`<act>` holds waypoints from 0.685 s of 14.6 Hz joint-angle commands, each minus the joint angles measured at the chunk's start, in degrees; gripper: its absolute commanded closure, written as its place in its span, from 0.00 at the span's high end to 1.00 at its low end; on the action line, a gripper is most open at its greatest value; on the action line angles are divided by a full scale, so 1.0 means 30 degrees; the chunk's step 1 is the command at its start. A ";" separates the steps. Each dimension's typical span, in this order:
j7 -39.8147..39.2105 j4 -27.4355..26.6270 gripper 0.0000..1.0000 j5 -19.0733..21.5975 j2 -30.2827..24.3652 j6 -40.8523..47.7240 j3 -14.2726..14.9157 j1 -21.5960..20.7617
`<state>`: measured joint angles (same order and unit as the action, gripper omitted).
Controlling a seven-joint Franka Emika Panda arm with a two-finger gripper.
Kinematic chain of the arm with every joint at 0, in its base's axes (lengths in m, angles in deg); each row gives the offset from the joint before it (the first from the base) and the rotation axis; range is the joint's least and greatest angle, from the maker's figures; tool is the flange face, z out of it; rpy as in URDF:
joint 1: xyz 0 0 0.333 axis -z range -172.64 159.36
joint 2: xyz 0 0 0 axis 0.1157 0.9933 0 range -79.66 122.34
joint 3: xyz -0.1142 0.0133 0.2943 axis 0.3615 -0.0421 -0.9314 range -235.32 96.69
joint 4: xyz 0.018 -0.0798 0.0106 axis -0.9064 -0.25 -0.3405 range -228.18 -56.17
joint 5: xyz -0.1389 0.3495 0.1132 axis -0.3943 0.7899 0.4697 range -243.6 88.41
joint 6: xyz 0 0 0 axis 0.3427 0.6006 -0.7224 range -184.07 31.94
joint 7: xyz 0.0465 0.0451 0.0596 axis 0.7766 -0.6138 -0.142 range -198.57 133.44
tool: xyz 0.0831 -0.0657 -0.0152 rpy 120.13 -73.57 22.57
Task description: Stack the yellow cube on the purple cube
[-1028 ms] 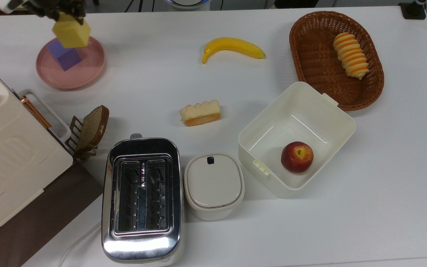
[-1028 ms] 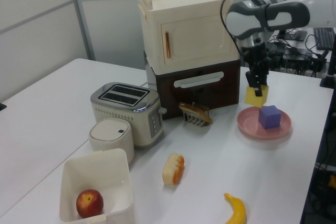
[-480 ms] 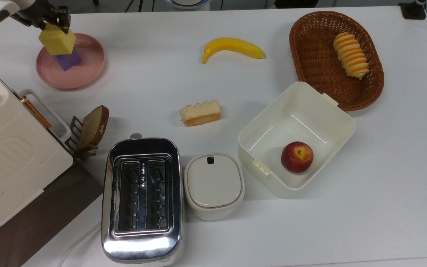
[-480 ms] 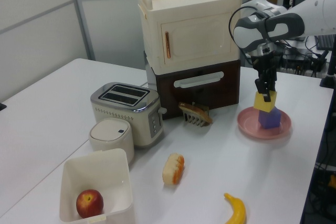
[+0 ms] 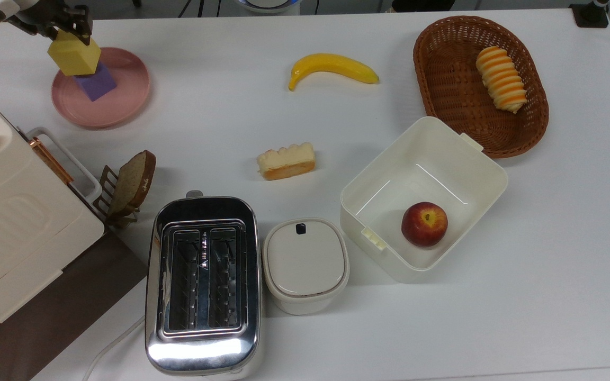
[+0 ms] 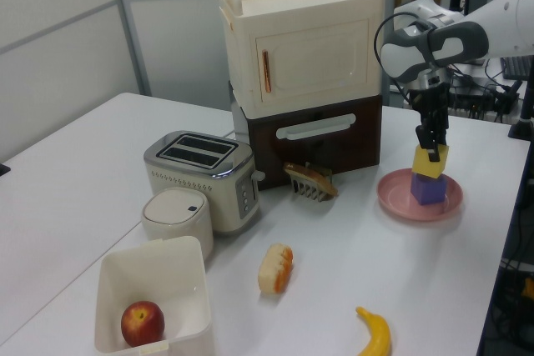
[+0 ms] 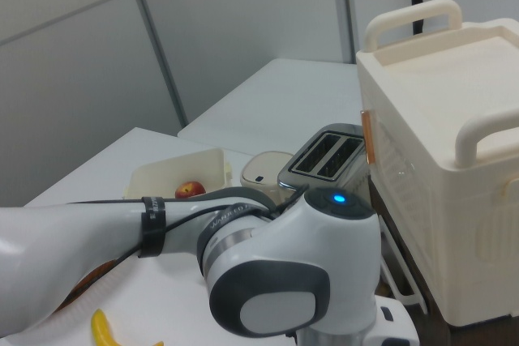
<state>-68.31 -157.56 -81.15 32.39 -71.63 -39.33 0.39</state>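
Note:
The yellow cube (image 5: 74,54) (image 6: 430,161) is held by my gripper (image 5: 70,33) (image 6: 432,149), whose fingers are shut on its upper part. It hangs directly over the purple cube (image 5: 97,84) (image 6: 428,190); in the left view its underside appears to touch the purple cube's top, slightly tilted. The purple cube stands on the round pink plate (image 5: 125,98) (image 6: 394,196) at the top view's far left corner. In the right view my arm's white body fills the foreground and hides both cubes.
A cream cabinet (image 5: 8,222) and a bread rack (image 5: 130,182) stand near the plate. Further off are a banana (image 5: 331,67), a cake slice (image 5: 286,160), a toaster (image 5: 202,283), a lidded pot (image 5: 305,262), a white box (image 5: 427,137) with an apple, and a wicker basket (image 5: 442,79).
My gripper carried the yellow cube toward the top view's left and downward, from beside the purple cube to right on top of it. The purple cube and plate stayed put.

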 commanded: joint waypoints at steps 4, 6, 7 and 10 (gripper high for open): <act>-0.0125 -0.0525 1.00 -0.0220 -0.0315 -0.0587 0.0082 -0.0117; -0.0038 -0.0291 1.00 -0.0220 -0.0576 -0.0266 0.0082 -0.0292; -0.0066 -0.0232 1.00 -0.0191 -0.0782 0.0170 0.0082 -0.0351; 0.0485 0.0995 1.00 -0.0220 -0.1980 0.2219 -0.0035 -0.1197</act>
<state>-68.31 -156.72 -81.15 31.62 -70.67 -39.37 -0.09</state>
